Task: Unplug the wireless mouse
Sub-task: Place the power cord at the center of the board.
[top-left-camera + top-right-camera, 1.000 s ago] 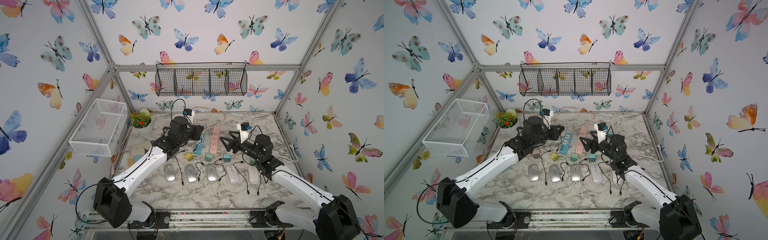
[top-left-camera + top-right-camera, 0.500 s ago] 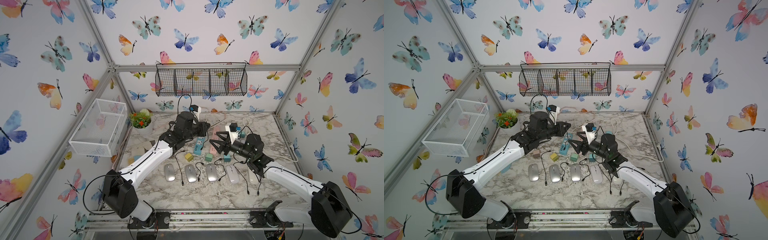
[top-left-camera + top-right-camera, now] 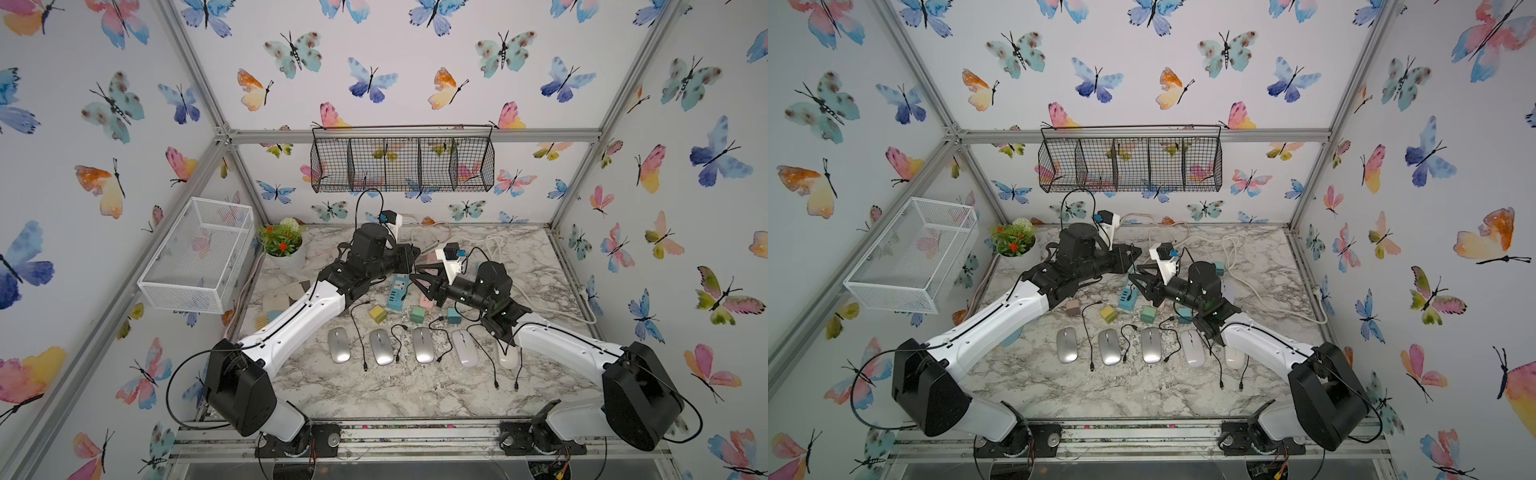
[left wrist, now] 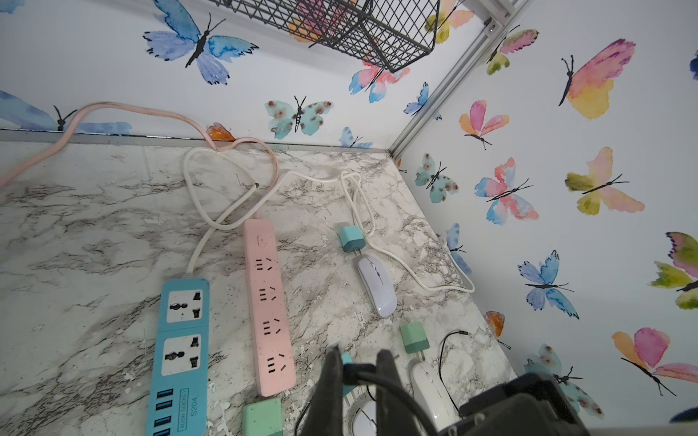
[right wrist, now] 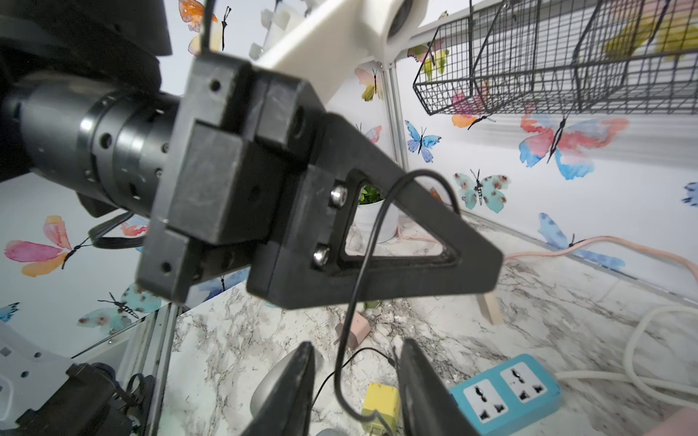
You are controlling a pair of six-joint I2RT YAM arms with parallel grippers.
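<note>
Left gripper (image 4: 359, 372) clamps the black mouse cable (image 5: 344, 324); right gripper (image 3: 420, 286), at its six o'clock, half-open, apparently straddles it.

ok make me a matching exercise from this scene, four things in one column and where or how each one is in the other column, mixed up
Things
1. black wire basket
2. white wire basket
3. potted plant
4. left end effector

Place or state
a. shut on a black cable
b. standing at a back corner of the table
c. hanging on the back wall
d. fixed to a side wall

Pairs: 1-c, 2-d, 3-b, 4-a
</note>
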